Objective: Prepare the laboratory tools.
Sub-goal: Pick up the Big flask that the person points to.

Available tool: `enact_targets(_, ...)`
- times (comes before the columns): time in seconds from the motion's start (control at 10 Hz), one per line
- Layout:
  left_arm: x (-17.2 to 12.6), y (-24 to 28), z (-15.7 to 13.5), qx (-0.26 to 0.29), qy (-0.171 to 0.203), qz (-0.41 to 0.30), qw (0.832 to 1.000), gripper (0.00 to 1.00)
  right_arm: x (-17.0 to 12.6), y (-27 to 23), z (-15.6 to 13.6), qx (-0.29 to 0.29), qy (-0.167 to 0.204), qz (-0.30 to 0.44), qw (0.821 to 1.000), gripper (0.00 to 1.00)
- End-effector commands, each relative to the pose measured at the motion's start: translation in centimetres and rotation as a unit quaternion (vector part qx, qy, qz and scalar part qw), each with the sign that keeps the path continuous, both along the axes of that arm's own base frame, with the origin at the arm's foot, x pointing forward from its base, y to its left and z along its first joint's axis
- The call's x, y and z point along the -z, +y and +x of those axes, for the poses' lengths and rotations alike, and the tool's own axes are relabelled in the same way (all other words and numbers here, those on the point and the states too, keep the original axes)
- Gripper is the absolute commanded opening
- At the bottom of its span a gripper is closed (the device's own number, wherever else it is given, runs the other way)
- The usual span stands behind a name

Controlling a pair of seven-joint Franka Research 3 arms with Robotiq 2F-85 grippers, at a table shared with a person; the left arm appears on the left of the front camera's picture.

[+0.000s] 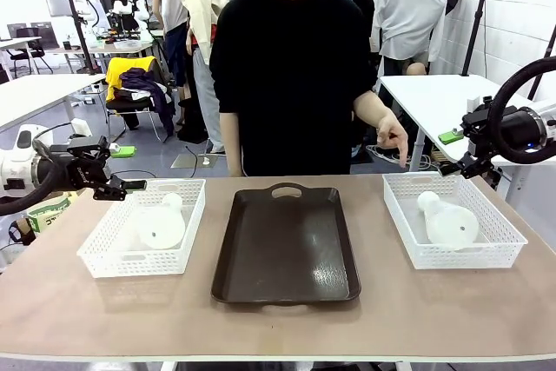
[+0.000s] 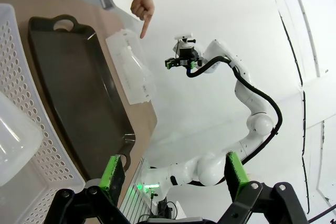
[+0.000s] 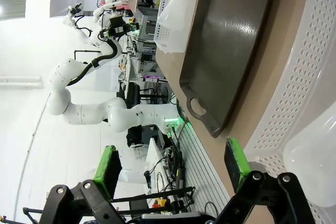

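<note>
- Flasks are where I start: one flask lies on its side in the left basket, and the other flask lies the same way in the right basket. Both necks point toward the far side.
- The dark tray sits between the baskets on the worktop with nothing on it.
- My left hand is spread wide and holds nothing. It hovers just outside the left basket's far-left corner.
- My right hand is the same, fingers wide apart, up near the far right corner of its basket.
- The person's finger points down at the right basket, so I'd guess that flask goes first.
- My plan is to come in from above and straddle the narrow neck, since the fat base looks too wide and slick.
- I'd keep clear of the mesh wall going down, then lift straight up before swinging toward the tray.
- I'd also watch that finger, because it's close to my path.
</note>
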State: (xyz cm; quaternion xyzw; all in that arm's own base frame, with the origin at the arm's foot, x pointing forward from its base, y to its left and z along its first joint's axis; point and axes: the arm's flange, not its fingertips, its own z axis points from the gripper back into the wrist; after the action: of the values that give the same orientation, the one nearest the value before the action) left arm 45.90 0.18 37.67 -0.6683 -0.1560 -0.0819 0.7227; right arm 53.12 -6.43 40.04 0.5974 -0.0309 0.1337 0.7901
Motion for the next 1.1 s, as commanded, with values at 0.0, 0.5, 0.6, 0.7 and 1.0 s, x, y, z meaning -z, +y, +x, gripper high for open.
enact_targets(0.0, 0.0, 0.1, 0.0, -0.003, -0.001, 0.001, 1.000, 1.00, 0.0, 0.0, 0.0, 0.000, 0.000, 0.000, 1.000, 1.00)
enact_targets(0.5, 0.0, 0.1, 0.0, -0.003, -0.001, 0.001, 1.000, 1.00, -7.7, 1.5, 2.0, 0.053, -0.067, -0.284, 0.955, 1.00)
enact_targets(0.6, 0.0, 0.1, 0.0, -0.003, -0.001, 0.001, 1.000, 1.00, -8.1, 2.8, 3.2, 0.071, -0.075, -0.380, 0.919, 1.00)
enact_targets(0.7, 0.0, 0.1, 0.0, -0.003, -0.001, 0.001, 1.000, 1.00, -7.6, 4.6, 4.6, 0.085, -0.086, -0.451, 0.884, 1.00)
enact_targets(1.0, 0.0, 0.1, 0.0, -0.003, -0.001, 0.001, 1.000, 1.00, -4.6, 7.7, 6.5, 0.098, -0.076, -0.530, 0.839, 1.00)
